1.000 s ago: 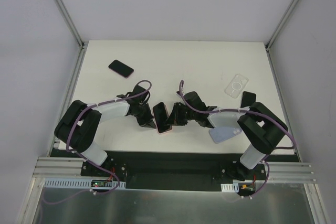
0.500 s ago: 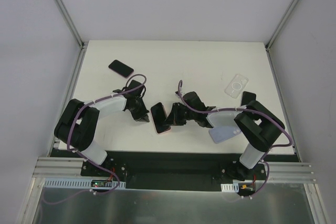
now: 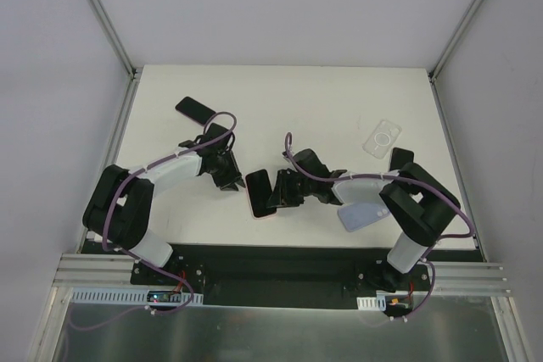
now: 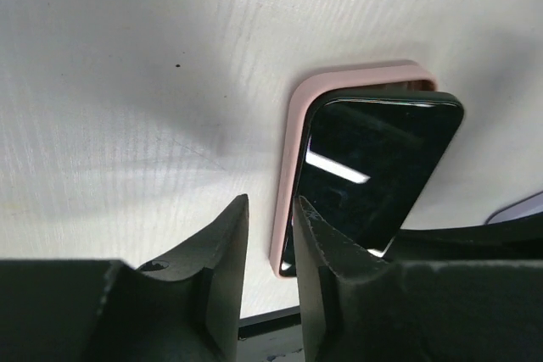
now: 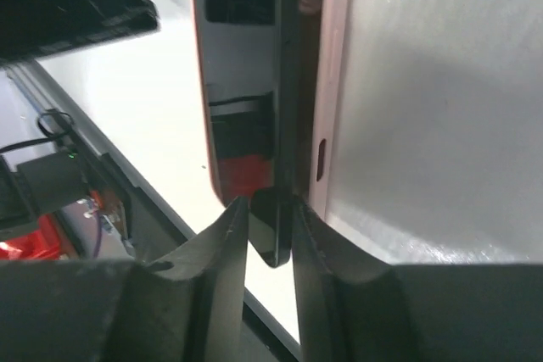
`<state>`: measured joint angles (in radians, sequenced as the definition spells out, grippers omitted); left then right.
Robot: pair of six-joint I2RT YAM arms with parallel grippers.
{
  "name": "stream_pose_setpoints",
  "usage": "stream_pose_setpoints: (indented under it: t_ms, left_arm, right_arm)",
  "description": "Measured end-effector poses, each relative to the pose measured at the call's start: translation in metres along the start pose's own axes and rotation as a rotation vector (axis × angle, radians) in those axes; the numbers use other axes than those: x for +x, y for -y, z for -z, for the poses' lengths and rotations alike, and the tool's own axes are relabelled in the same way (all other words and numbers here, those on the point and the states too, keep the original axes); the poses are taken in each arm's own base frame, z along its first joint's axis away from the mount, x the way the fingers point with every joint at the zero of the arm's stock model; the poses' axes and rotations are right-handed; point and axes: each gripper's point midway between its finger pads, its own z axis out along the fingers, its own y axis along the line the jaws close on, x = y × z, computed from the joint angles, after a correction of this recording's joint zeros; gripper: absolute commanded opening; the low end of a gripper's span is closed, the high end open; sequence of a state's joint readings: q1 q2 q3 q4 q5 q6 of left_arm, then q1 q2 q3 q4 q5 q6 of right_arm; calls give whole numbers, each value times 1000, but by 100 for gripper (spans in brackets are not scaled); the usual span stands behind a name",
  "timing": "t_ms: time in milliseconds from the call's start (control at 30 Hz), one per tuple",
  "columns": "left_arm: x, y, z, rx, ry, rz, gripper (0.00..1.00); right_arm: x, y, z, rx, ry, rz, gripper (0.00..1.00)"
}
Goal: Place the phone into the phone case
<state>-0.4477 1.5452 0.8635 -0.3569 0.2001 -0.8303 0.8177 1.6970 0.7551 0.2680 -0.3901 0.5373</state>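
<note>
A black phone (image 3: 258, 187) lies tilted in a pink phone case (image 3: 265, 210) near the table's front middle. In the left wrist view the phone (image 4: 373, 167) sits askew inside the pink case's rim (image 4: 293, 142). My right gripper (image 3: 276, 193) is slightly open at the phone's edge; in the right wrist view my fingers are at the dark phone (image 5: 284, 82) beside the pink case wall (image 5: 335, 65). My left gripper (image 3: 227, 177) is just left of the case, apart from it, with its jaws nearly together and empty (image 4: 270, 222).
A second black phone (image 3: 196, 110) lies at the back left. A clear case (image 3: 382, 138) and a small black object (image 3: 400, 158) lie at the right. A lavender case (image 3: 361, 216) lies near the right arm's base.
My left gripper has drawn back up and to the left, away from the phone and case. My right gripper is still at the phone and has moved slightly down.
</note>
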Motion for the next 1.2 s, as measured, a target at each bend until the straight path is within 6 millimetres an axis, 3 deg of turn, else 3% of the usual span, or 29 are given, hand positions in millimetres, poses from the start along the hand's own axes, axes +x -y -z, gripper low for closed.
stream_pose_setpoints:
  t_ms: [133, 400, 767, 1000, 1200]
  left_arm:
    - [-3, 4, 4, 14, 11, -18, 37]
    - [-5, 10, 6, 34, 8, -53, 39]
    - [6, 16, -13, 66, -86, -76, 37]
    - [11, 16, -21, 60, -109, -83, 35]
    - [11, 21, -21, 77, -104, -95, 31]
  right_arm:
    - [6, 6, 6, 53, -22, 14, 46]
    - [0, 8, 36, 165, -6, 80, 49]
    - [-22, 8, 48, 208, -6, 171, 31]
    - [-19, 20, 32, 205, -61, 162, 21]
    - [-11, 23, 15, 154, -99, 131, 5]
